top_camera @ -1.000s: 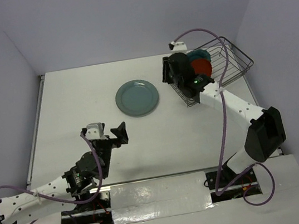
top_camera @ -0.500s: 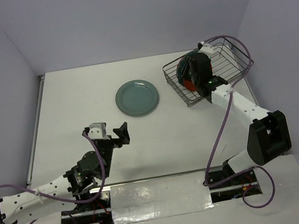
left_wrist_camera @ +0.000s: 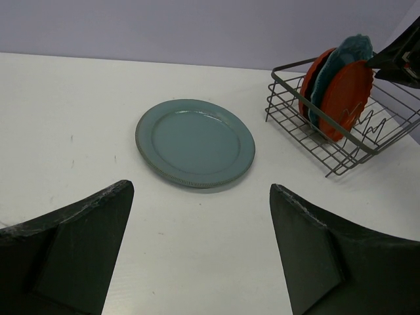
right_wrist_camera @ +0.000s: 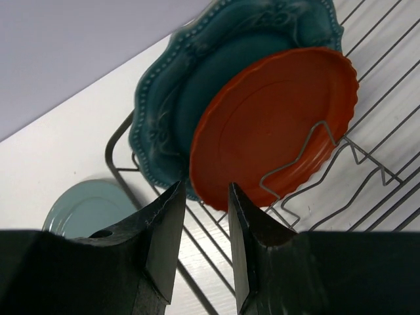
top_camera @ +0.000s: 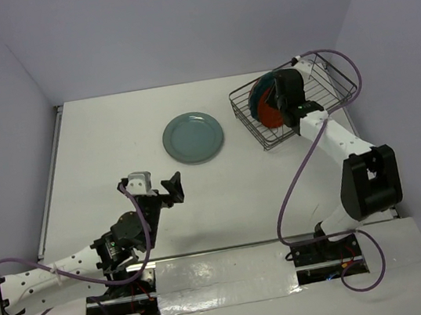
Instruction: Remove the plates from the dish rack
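Observation:
A pale grey-green plate [top_camera: 193, 137] lies flat on the table; it also shows in the left wrist view [left_wrist_camera: 195, 141]. The dish rack [top_camera: 321, 101] stands at the back right. In it a teal scalloped plate [right_wrist_camera: 164, 98] stands on edge between two red-orange plates, the nearer one [right_wrist_camera: 275, 125] facing my right gripper. My right gripper [right_wrist_camera: 202, 193] hovers above the rack by that plate's upper rim, jaws a narrow gap apart with nothing between them. My left gripper [left_wrist_camera: 200, 190] is wide open and empty above the table, near the flat plate.
The rack's wire tines [right_wrist_camera: 315, 147] and rim [left_wrist_camera: 315, 65] stand close below my right gripper. Walls close the table at the back and both sides. The right arm's purple cable [top_camera: 294, 184] loops over the table.
My right gripper has swung from the rack's left side over to its middle, facing the standing plates. The left gripper has barely shifted.

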Robot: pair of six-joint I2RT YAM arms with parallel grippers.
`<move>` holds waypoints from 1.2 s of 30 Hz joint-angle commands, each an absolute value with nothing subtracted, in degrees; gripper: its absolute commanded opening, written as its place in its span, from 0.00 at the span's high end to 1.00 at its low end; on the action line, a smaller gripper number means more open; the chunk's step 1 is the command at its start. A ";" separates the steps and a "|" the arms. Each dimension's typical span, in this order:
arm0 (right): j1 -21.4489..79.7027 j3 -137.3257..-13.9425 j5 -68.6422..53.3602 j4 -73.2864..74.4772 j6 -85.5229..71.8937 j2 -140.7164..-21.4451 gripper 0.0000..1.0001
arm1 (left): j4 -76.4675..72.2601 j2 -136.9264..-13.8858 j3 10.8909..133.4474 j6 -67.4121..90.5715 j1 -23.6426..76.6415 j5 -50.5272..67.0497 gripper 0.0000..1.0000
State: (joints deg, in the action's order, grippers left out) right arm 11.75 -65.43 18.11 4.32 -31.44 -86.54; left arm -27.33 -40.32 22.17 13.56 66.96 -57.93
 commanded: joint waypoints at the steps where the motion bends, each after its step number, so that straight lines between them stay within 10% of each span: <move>1: 10.64 -68.38 17.23 2.73 -33.48 -87.80 0.60 | -30.24 -40.34 24.78 12.92 67.15 -57.57 0.03; 36: 8.88 -74.88 14.94 0.88 -35.51 -98.96 0.70 | -29.18 -41.13 25.66 13.01 67.06 -57.04 0.03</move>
State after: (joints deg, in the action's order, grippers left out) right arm 9.45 -71.77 15.05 2.57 -36.07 -97.89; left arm -27.05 -41.17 23.00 13.56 66.96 -57.06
